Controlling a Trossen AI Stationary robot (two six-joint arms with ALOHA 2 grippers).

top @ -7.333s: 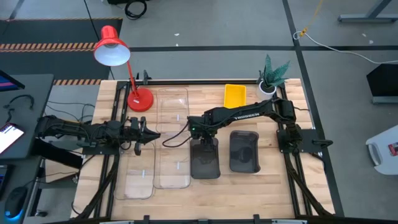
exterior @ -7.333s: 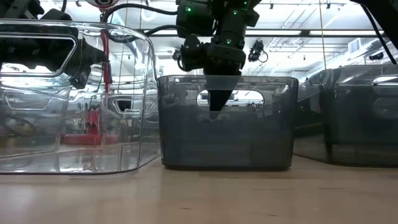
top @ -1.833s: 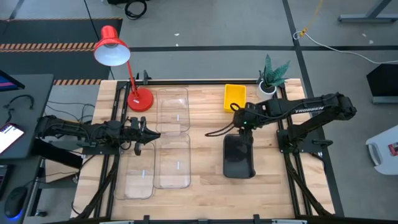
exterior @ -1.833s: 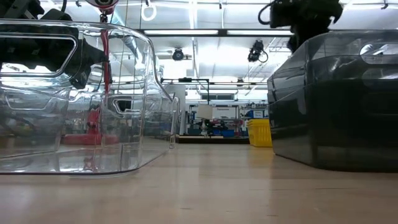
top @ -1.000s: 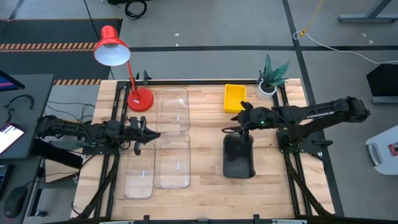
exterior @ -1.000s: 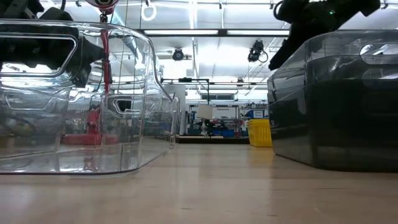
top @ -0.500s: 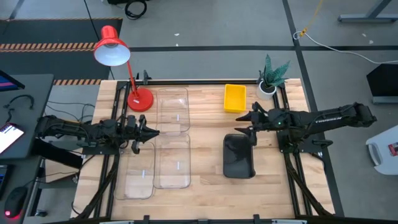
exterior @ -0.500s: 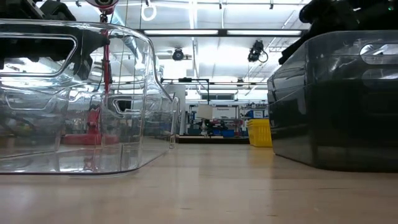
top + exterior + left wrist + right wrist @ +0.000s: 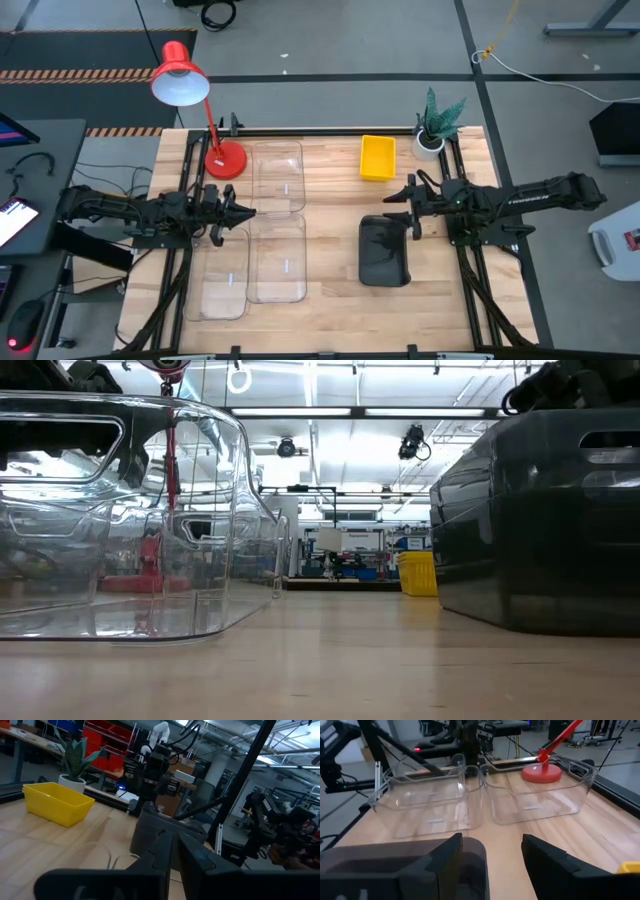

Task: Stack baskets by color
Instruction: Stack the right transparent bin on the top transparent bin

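Plainly light, stiff and slick, the clear baskets (image 9: 276, 258) suit a rim grip; left gripper (image 9: 243, 212) fingers together, right gripper (image 9: 397, 210) fingers apart.

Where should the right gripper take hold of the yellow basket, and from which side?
By a short end wall, pinched from above. The yellow basket sits upright and open-topped near the table's far edge, so its thin rim is exposed for one finger inside, one outside. The end facing the dark grey stack looks easiest; the potted plant crowds its right side. The right gripper hangs open nearby.
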